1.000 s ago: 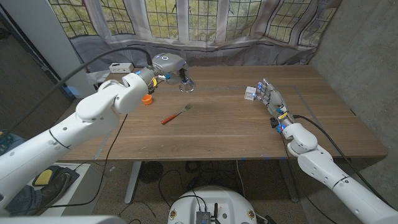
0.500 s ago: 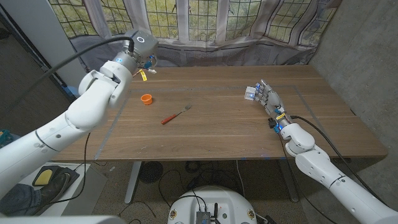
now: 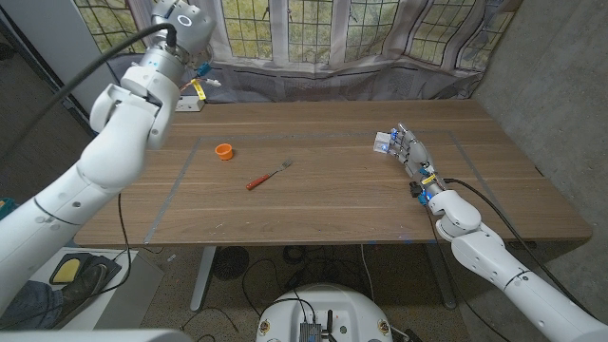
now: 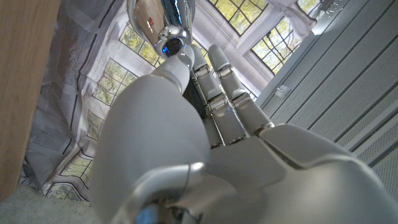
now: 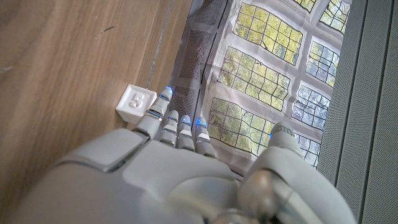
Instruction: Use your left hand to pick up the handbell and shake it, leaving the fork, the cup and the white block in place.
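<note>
In the head view the cup [image 3: 223, 151] sits left of centre on the table [image 3: 332, 204], the fork [image 3: 269, 175] just lower right of it, the block [image 3: 383, 142] far right, touching the right hand [image 3: 412, 152], the left hand [image 3: 198, 76] at upper left.

The left arm rises from the bottom-left corner of the head view, stretched up and away toward the far left; its wrist sits high above the wooden surface [image 3: 332, 204]; the left hand [image 4: 199, 87] has its fingers curled around the shiny silver metal handbell [image 4: 160, 18], which juts out past the fingertips; the right arm comes in from the bottom right, forearm low over the surface; the right hand [image 3: 410, 152] lies there, fingers extended side by side and holding nothing.
</note>
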Robot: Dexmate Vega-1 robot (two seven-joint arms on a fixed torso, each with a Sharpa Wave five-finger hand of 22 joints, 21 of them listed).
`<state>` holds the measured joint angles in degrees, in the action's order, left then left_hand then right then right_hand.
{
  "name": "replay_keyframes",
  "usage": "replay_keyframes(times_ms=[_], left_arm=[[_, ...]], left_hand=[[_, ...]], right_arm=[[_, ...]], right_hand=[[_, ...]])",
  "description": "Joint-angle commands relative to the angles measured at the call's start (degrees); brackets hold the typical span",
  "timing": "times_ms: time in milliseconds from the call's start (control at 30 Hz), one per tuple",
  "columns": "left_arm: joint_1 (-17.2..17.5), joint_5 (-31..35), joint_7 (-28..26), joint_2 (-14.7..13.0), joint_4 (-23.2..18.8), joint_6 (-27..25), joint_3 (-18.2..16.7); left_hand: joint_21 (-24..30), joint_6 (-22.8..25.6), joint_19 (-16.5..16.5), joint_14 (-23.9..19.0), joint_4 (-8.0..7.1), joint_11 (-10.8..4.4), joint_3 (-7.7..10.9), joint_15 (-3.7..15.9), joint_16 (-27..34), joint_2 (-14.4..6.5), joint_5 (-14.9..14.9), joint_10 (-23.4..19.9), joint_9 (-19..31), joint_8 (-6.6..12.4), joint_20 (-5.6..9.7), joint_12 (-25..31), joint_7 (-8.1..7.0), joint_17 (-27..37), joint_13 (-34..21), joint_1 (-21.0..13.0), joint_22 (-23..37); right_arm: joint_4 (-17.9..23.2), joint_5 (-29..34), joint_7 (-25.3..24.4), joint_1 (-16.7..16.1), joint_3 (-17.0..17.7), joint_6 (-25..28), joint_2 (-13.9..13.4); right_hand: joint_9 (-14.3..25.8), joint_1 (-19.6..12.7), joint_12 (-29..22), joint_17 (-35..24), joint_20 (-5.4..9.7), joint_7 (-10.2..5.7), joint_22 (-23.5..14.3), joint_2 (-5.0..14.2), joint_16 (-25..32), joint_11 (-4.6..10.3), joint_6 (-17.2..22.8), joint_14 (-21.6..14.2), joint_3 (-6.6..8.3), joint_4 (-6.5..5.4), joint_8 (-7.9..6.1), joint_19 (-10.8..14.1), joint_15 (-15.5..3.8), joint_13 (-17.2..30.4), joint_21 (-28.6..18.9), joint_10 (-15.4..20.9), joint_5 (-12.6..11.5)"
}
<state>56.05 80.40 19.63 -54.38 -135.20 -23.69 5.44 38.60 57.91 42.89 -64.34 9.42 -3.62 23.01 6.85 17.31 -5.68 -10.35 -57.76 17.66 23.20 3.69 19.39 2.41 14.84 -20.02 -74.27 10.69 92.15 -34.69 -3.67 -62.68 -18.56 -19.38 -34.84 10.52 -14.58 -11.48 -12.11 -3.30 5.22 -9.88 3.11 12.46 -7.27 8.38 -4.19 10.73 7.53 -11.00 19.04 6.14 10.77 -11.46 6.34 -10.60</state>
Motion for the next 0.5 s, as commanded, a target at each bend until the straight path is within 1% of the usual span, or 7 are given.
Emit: replay_keyframes(times_ms=[33,100,167,333,433,500], left_arm=[[1.2,-22.8,-0.9,3.8,1.1,2.8,-3.3],[1.6,-26.8,-1.7,4.3,1.4,3.2,-3.5],[2.0,-30.9,-2.5,4.5,1.9,3.7,-3.7],[2.2,-40.0,-4.6,5.2,3.8,4.3,-3.1],[2.5,-44.2,-7.3,5.9,4.9,4.1,-2.6],[2.7,-46.1,-9.7,6.4,5.4,3.7,-2.2]], left_hand=[[0.4,0.0,-0.3,-5.5,-0.12,-0.94,0.33,5.50,0.0,-0.4,-0.3,-1.6,0.2,0.04,0.34,0.2,-0.17,0.0,-22.1,-0.4,0.0],[0.4,0.1,-0.5,-5.6,-0.02,-0.93,0.37,5.59,0.0,-0.3,-0.3,-1.7,0.3,0.10,0.41,0.1,0.12,0.0,-22.0,-0.4,0.0],[0.4,0.1,-0.8,-5.7,-0.01,-1.07,0.39,5.62,0.0,-0.3,-0.4,-1.8,0.3,0.09,0.56,0.1,0.02,0.0,-22.0,-0.4,0.0],[0.5,-0.1,-0.9,-5.6,-0.12,-0.81,0.43,5.51,-0.1,-0.4,-0.4,-1.8,0.4,0.07,0.58,0.0,0.01,-0.1,-22.1,-0.3,0.0],[0.6,-0.2,-1.0,-5.5,-0.14,-0.62,0.43,5.47,-0.1,-0.4,-0.4,-2.0,0.5,0.05,0.55,-0.1,0.31,-0.1,-22.1,-0.2,0.0],[0.7,-0.2,-1.0,-5.6,-0.15,-0.75,0.46,5.40,-0.1,-0.4,-0.4,-2.0,0.5,0.03,0.53,-0.1,0.20,-0.1,-22.0,-0.2,0.0]], right_arm=[[1.1,0.1,-0.8,-1.0,0.5,0.6,-0.7],[1.0,0.0,-0.8,-1.1,0.6,0.6,-0.7],[0.9,-0.2,-0.7,-1.2,0.6,0.5,-0.6],[0.9,0.0,-0.5,-1.3,0.6,0.3,-0.8],[0.8,0.1,-0.4,-1.4,0.6,0.0,-0.8],[1.0,-0.1,-0.5,-1.5,0.8,0.1,-0.9]], right_hand=[[0.2,-0.5,0.0,-0.2,-0.31,0.02,-0.2,0.25,-0.2,-0.35,0.4,-0.3,-0.20,0.05,-0.14,0.0,0.01,0.3,0.0,0.3,0.2],[0.2,-0.5,0.0,-0.2,-0.31,0.03,-0.2,0.20,-0.2,-0.34,0.4,-0.3,-0.23,0.05,-0.13,0.0,0.03,0.3,0.0,0.3,0.2],[0.2,-0.5,0.0,-0.2,-0.35,0.03,-0.2,0.20,-0.2,-0.34,0.4,-0.3,-0.24,0.04,-0.13,0.1,-0.01,0.3,0.0,0.3,0.2],[0.2,-0.5,0.0,-0.2,-0.33,0.06,-0.2,0.24,-0.2,-0.28,0.5,-0.4,-0.24,0.02,-0.14,0.1,0.02,0.3,0.0,0.3,0.2],[0.2,-0.5,0.0,-0.2,-0.32,0.03,-0.2,0.27,-0.2,-0.27,0.5,-0.4,-0.23,0.02,-0.13,0.1,0.05,0.3,0.0,0.3,0.2],[0.2,-0.5,0.0,-0.2,-0.29,0.09,-0.2,0.26,-0.2,-0.29,0.5,-0.4,-0.22,0.04,-0.13,0.1,0.03,0.3,0.0,0.3,0.2]])
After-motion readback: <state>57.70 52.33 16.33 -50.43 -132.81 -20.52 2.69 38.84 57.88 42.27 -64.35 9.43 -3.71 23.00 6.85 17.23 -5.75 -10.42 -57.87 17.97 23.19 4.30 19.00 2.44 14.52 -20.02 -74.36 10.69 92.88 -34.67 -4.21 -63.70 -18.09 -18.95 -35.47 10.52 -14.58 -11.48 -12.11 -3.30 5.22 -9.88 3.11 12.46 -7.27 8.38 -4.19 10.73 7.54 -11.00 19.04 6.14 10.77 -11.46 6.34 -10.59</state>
